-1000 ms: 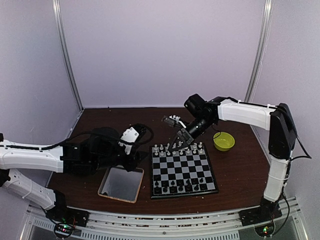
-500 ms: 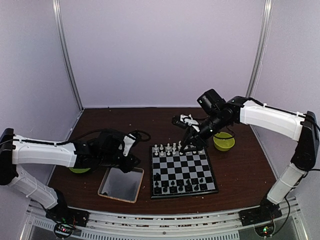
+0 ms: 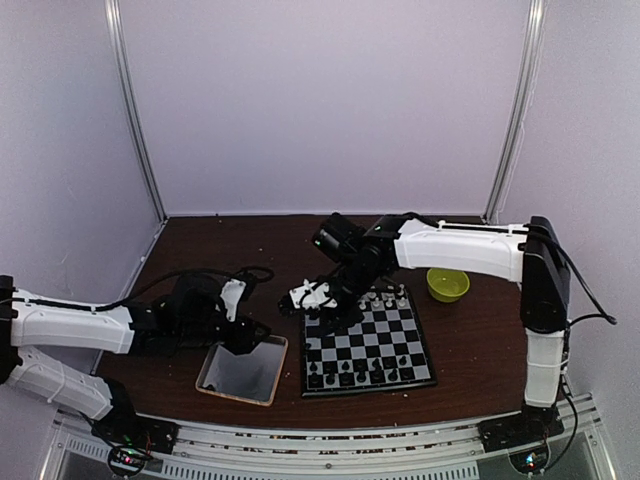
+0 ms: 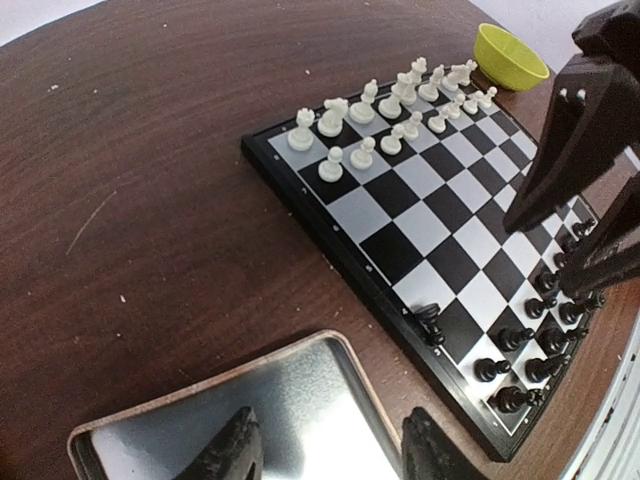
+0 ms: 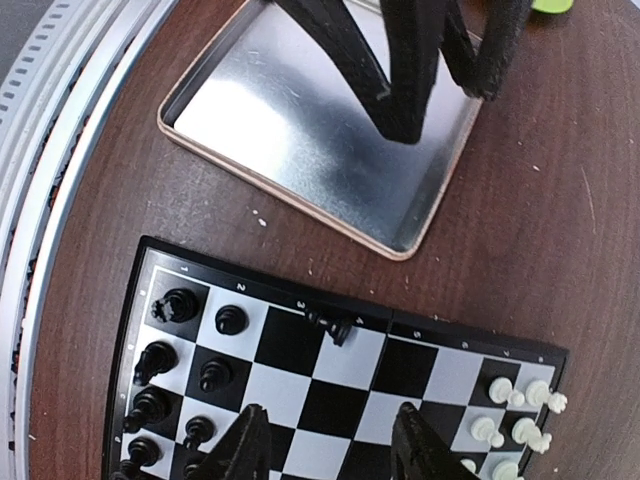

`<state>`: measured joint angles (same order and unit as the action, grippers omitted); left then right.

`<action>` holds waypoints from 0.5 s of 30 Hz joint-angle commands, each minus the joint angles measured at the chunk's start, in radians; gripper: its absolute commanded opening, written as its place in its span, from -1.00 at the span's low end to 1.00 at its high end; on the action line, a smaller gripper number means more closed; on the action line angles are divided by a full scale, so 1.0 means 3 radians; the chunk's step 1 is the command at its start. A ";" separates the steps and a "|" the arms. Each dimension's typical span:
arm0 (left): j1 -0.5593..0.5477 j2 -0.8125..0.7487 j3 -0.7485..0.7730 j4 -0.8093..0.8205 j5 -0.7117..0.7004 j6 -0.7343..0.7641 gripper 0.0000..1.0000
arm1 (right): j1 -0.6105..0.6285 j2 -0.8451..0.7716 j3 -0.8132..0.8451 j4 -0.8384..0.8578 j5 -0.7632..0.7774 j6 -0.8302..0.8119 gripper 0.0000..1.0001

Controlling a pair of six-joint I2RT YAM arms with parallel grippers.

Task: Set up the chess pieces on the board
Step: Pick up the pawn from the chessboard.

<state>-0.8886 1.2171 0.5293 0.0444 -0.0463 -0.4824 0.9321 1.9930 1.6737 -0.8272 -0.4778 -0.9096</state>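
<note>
The board point(image 3: 375, 340) lies at the table's middle, with white chess pieces point(image 3: 385, 297) in its far rows and black ones point(image 3: 350, 372) in its near rows. One black piece point(image 5: 335, 325) lies tipped over on the board's left rim, also seen as the tipped piece point(image 4: 430, 322) in the left wrist view. My right gripper point(image 5: 330, 450) hangs open above the board's left side, nothing between its fingers. My left gripper point(image 4: 335, 455) stands open and empty over the right corner of the metal tray point(image 4: 250, 420).
The shiny tray point(image 3: 240, 368) sits just left of the board, with both grippers close together above that gap. A yellow-green bowl point(image 3: 447, 283) stands beyond the board's far right corner. Walls enclose the table on three sides.
My right arm has shifted a little from the board's far left part to its left edge, and its jaws have opened. My left gripper has stayed by the tray, shifting slightly.
</note>
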 commanded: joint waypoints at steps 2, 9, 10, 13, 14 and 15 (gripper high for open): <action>0.0027 -0.0097 -0.0238 0.0364 0.0091 -0.0256 -0.02 | 0.0133 0.0261 0.0337 -0.0293 0.0202 -0.0294 -0.15; 0.0025 -0.0221 -0.0534 0.0595 0.0066 -0.0429 -0.02 | 0.0199 0.0523 0.0593 -0.0459 0.0269 -0.0375 -0.14; 0.0027 -0.0218 -0.0564 0.0636 0.0082 -0.0454 -0.03 | 0.0196 0.0552 0.0613 -0.0463 0.0265 -0.0351 -0.14; 0.0027 -0.0125 -0.0551 0.0726 0.0234 -0.0397 -0.07 | 0.0197 0.0539 0.0620 -0.0494 0.0251 -0.0296 -0.15; 0.0027 -0.0065 -0.0490 0.0665 0.0322 -0.0266 -0.11 | 0.0196 0.0507 0.0601 -0.0509 0.0246 -0.0267 -0.15; 0.0027 0.0000 -0.0382 0.0540 0.0401 -0.0116 -0.16 | 0.0185 0.0450 0.0566 -0.0510 0.0237 -0.0237 -0.16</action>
<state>-0.8886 1.1740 0.3653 0.1688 -0.0101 -0.5915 0.9844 2.1498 1.8305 -0.9405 -0.4168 -0.9985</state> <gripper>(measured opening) 0.453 0.425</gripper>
